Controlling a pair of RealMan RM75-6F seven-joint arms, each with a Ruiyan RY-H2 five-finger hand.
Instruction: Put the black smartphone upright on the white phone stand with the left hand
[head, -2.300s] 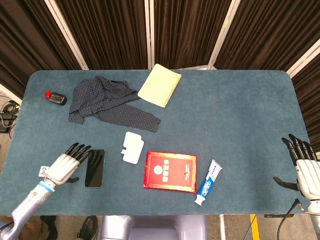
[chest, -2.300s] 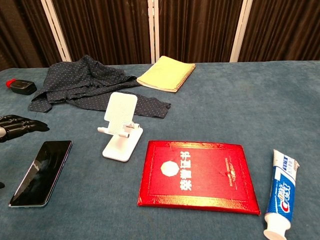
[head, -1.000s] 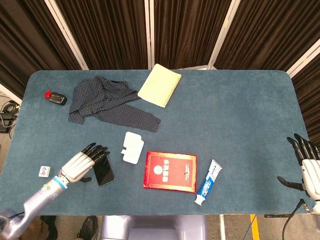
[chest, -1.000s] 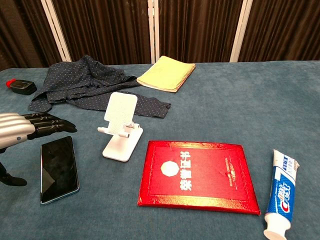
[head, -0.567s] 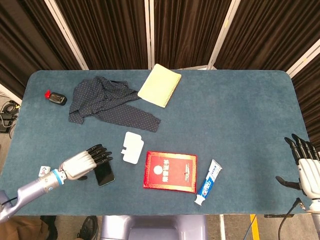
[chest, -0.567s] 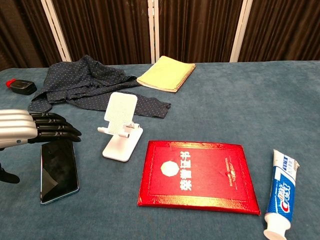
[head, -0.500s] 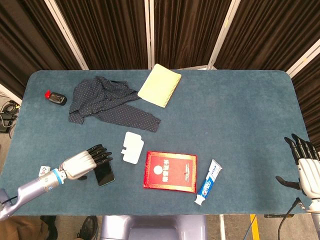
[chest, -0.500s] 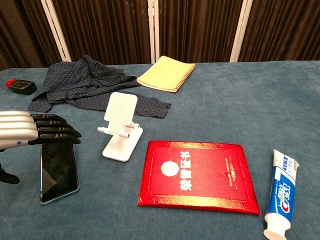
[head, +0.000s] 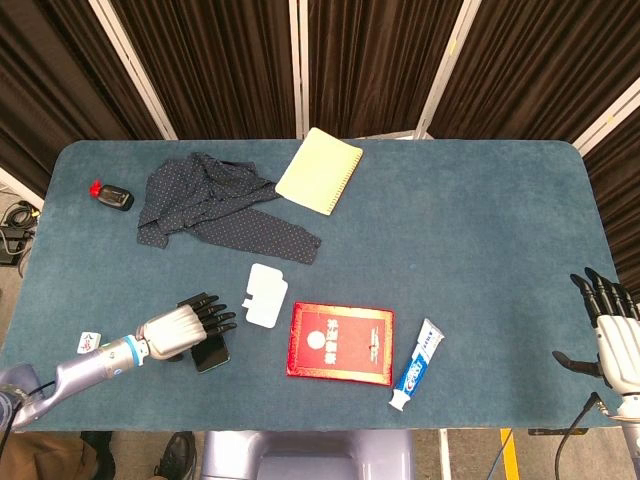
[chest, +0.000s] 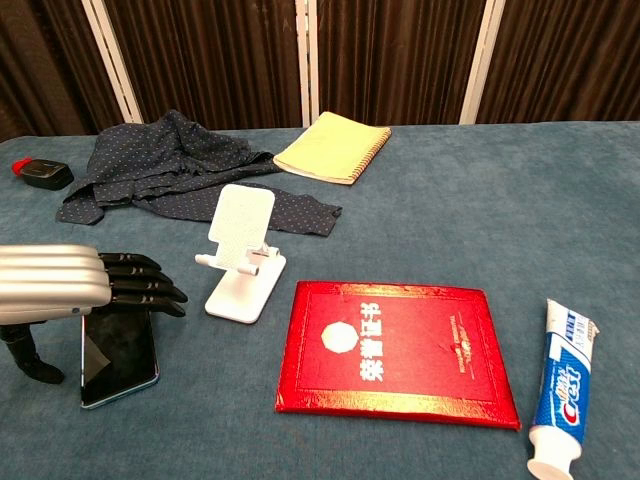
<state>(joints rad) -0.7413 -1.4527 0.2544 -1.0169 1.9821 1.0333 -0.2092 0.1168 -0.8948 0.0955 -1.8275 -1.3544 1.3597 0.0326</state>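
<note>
None of the placing was done: the phone (chest: 118, 358) lay flat, screen up, on the tabletop (chest: 420, 210), not yet lifted. By my reading the task stood at the reach for the grasp; the lift, the carry, the turn to upright and the seating on the stand all remained.

Nearest in the chest view, the left hand (chest: 75, 283) hovered over the phone's far end, its fingers (chest: 145, 284) stretched out toward the stand and spread above the screen, holding nothing. The thumb (chest: 25, 350) pointed down at the tabletop just beside the phone's left edge. Whether any fingertip touched the glass could not be told. In the head view the same hand (head: 185, 327) covered most of the phone (head: 212, 354), leaving only its near end and a bit of its far end showing.

Just beyond the fingertips stood the stand (chest: 240, 256), vacant, its back plate tilted, near the phone but apart from it.

Far to the other side, at the tabletop's edge, the right hand (head: 612, 335) was idle, fingers extended and apart, empty.
</note>
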